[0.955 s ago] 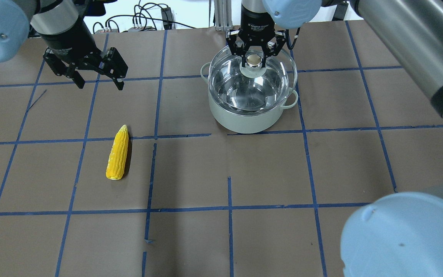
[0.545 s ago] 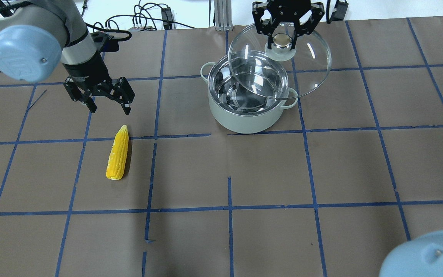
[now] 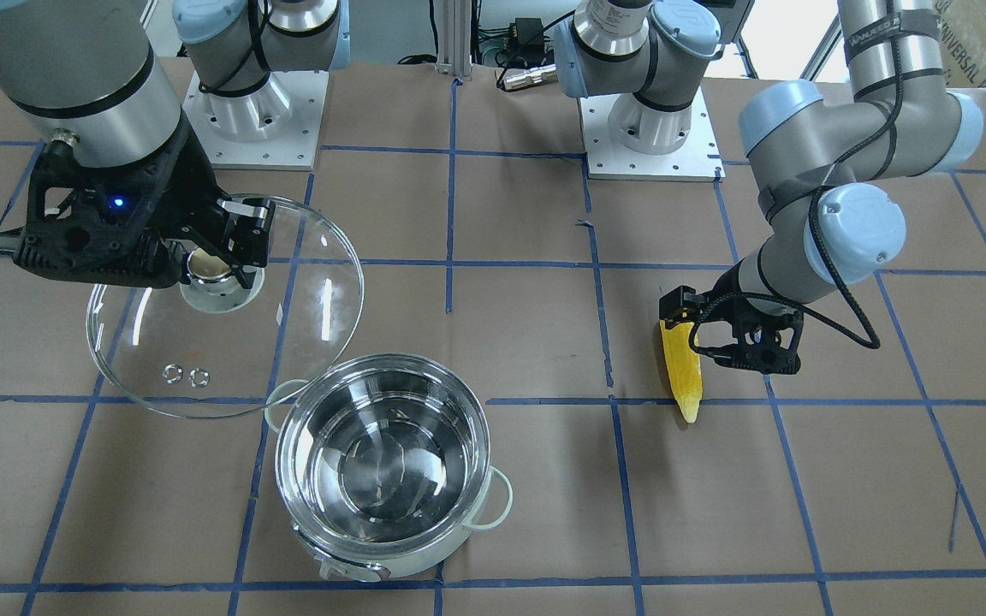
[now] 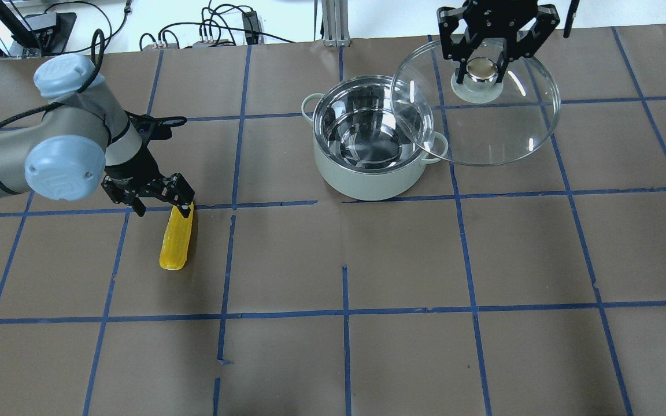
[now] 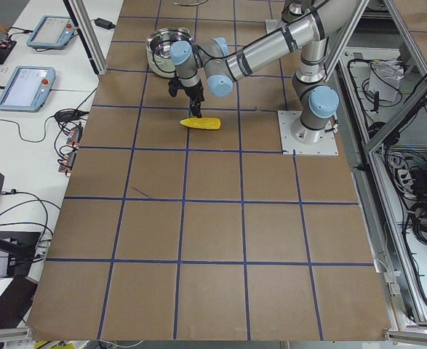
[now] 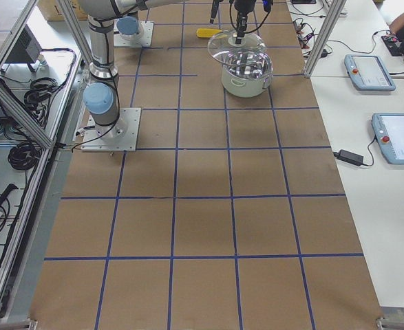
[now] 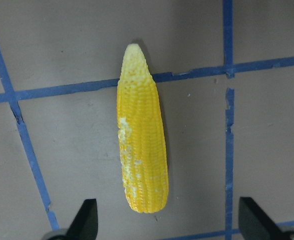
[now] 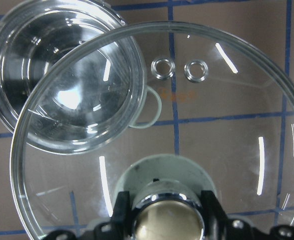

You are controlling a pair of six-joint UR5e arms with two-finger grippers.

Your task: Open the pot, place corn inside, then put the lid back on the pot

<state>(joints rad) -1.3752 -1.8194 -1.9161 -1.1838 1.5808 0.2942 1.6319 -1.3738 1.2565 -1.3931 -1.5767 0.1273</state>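
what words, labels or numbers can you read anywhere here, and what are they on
"UNIVERSAL": seems to read so, on the tan surface behind the left arm, top right of the front-facing view.
Lettering on the black band round that arm: too blurred to read.
Screens of the tablets in the side views: too small to read.
On the pot, lid and corn: no text seen.

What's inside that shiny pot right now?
Nothing: the pot shows only its bare, mirror-like steel bottom. The corn lies out on the table. The lid, held aside, overlaps one rim edge, but it is clear glass.
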